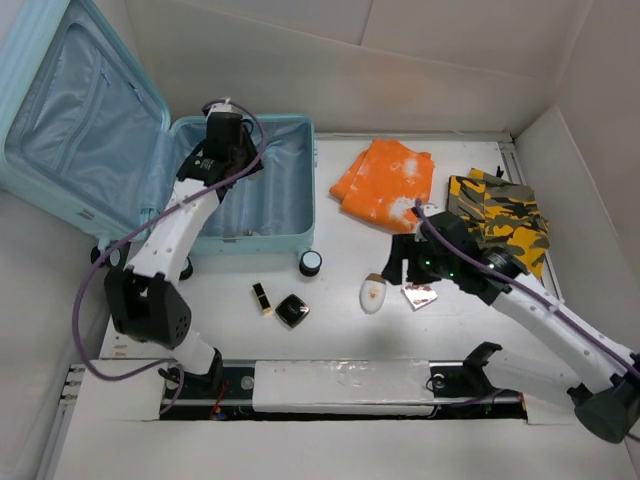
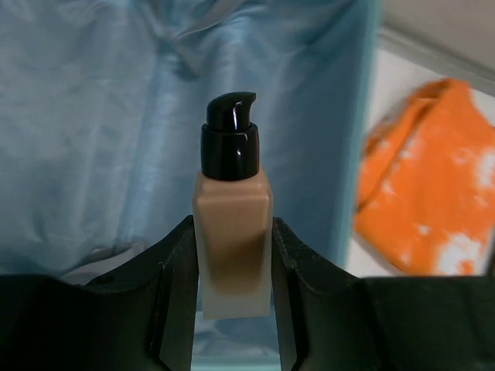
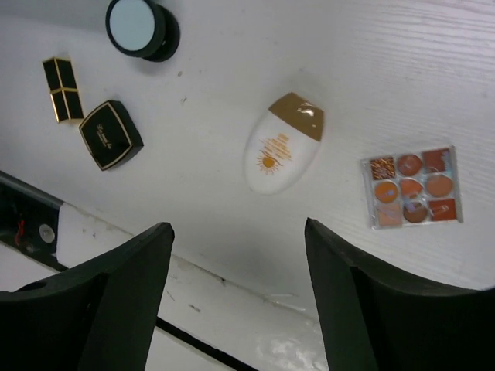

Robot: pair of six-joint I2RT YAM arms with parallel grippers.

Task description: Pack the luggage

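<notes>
The luggage [image 1: 285, 195] lies open at the far left of the desk [image 1: 335, 235], its lid propped back and the lined base facing up. The left hand [image 2: 232, 267] hangs over that base, pinching a beige bottle [image 2: 232, 232] with a black pump top between its fingers, upright and not yet set down. By my reckoning the packing has barely begun: I can't make out anything resting inside the base, though the arm hides part of it. Everything else sits outside. An orange cloth [image 1: 385, 180] and a camo cloth [image 1: 500, 215] lie folded to the right of the luggage, the camo one further off. Nearer the arms, a round jar [image 3: 143, 25], a lipstick [image 3: 60, 89] and a black compact [image 3: 110, 134] sit close together, with a white tube [image 3: 280, 147] and a palette [image 3: 414, 185] further right. The right hand [image 3: 238, 232] hovers above the desk near the tube, fingers spread wide and holding nothing. So one item is on the way in, and seven wait on the desk.
</notes>
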